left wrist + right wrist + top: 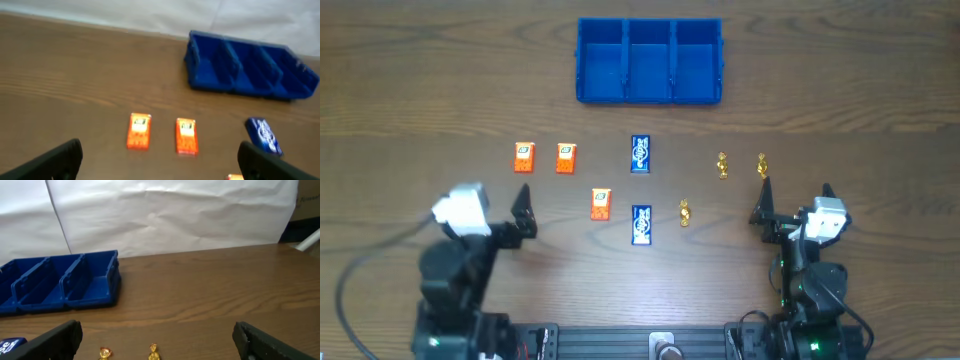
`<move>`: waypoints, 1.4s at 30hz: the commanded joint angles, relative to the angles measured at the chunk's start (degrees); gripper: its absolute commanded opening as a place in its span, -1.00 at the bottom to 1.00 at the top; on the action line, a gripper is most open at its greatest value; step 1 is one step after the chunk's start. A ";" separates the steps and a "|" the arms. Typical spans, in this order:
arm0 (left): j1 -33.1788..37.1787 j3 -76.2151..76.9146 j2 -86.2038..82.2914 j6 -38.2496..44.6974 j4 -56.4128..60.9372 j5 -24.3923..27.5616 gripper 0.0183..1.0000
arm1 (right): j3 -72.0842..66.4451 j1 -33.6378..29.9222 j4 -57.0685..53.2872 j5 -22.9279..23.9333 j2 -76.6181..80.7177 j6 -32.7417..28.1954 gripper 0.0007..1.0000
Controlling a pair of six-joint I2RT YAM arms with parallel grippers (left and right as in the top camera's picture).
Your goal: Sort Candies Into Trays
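Both arms are black. The left arm (pixel 455 275) carries a white wrist module (pixel 460 208) and a grey cable (pixel 355 275). The right arm (pixel 810 275) carries a smaller white module (pixel 828 214). Green indicator lights (pixel 813 347) glow at the bases. The left gripper (pixel 160 150) and right gripper (pixel 157 328) have black jaws.

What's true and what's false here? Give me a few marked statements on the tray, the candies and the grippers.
1. The blue plastic three-compartment tray holds no candy. True.
2. Four orange packs lie on the table. False: three orange rectangular candy packs lie on the wooden table.
3. The left gripper is shut on a candy. False: it is open and holds nothing.
4. In the top view, the two blue rectangular candy packs lie between the orange packs and the three gold-wrapped candies. True.
5. The right gripper is open. True.
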 commanded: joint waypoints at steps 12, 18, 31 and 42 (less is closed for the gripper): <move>0.79 38.84 59.56 10.51 -12.85 -1.77 1.00 | 0.00 -0.31 -0.37 0.57 -0.46 -0.76 1.00; 0.79 41.64 73.83 11.93 -12.63 -1.55 1.00 | 0.00 -0.31 -0.37 0.57 -0.46 -0.76 1.00; 0.79 41.97 83.45 12.55 -11.13 -1.55 0.91 | 0.00 -0.31 -0.37 0.57 -0.46 -0.76 1.00; 0.79 41.97 87.21 12.44 -8.92 -1.79 0.82 | 0.00 -0.31 -0.37 0.57 -0.46 -0.76 1.00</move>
